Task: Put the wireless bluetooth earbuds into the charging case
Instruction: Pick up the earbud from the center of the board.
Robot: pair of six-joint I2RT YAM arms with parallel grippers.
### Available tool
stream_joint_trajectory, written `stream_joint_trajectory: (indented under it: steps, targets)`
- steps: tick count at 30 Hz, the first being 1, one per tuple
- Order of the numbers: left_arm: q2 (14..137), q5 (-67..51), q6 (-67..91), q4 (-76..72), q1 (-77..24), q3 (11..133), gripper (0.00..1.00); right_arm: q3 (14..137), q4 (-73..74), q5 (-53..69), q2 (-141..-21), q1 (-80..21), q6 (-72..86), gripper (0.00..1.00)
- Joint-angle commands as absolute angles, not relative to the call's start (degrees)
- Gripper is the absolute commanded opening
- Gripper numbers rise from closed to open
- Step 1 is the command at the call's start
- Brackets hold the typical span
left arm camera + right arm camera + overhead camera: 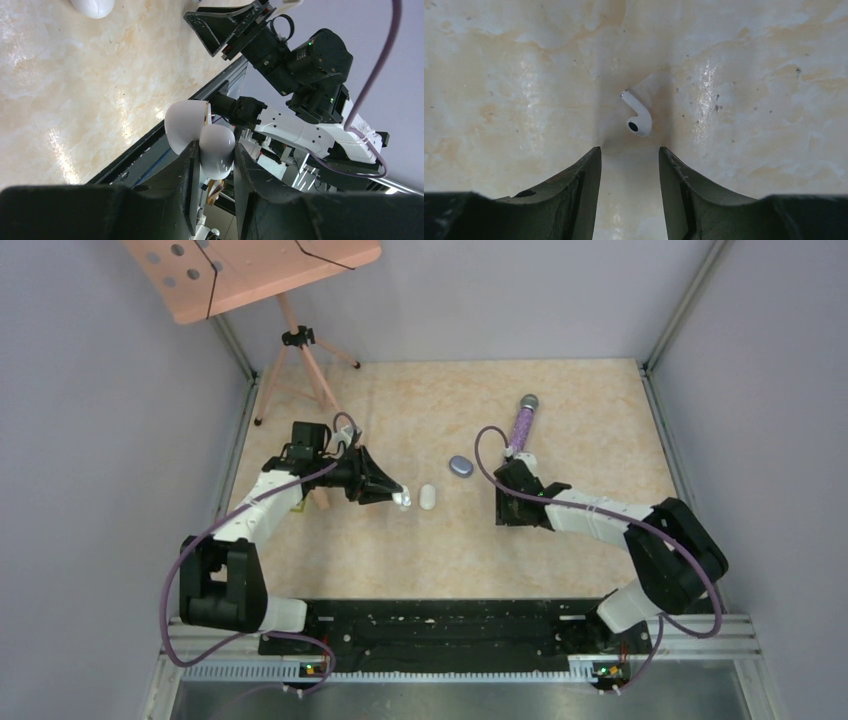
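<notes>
Top external view: the marbled table (600,440) fills the cell, and a pink stand (300,340) on a tripod rises at its far left corner. My left arm reaches in from the left and my right arm from the right, their ends well apart. A purple glitter microphone (522,425) lies far of my right wrist. A closed grey case (461,466) sits between the two arms, toward the far side. A closed white case (428,497) lies near it, just right of my left fingers.

On the left wrist view, my left gripper (215,150) is clamped on an open case (217,150), white and glossy. One half is pinched between the fingers and the other half hangs open to its left. The case is held up off the table.

On the right wrist view, my right gripper (629,150) points down at the table with its fingers parted and nothing between them. One white earbud (638,116) lies on the table just beyond the tips, in line with the gap and touching neither finger. Its stem points away to the left.
</notes>
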State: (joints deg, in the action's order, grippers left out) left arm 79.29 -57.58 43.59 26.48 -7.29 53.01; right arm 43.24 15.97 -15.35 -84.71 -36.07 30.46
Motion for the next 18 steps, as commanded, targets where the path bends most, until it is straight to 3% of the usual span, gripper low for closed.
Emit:
stream_joint_trajectory:
  steps: [1, 11, 18]
  targets:
    - [79.61, -58.36, 44.01, 24.22, -7.56, 53.56, 0.00, 46.14, 13.26, -16.61, -87.52, -35.65, 29.37, 0.43]
    - [80.54, -58.69, 43.94, 23.92, -7.73, 53.56, 0.00, 47.51, 14.59, -20.40, -87.65, -28.10, 29.75, 0.38]
    - [81.62, -58.88, 43.97, 23.19, -7.90, 53.35, 0.00, 45.56, 14.99, -18.81, -78.58, -24.68, 31.03, 0.38]
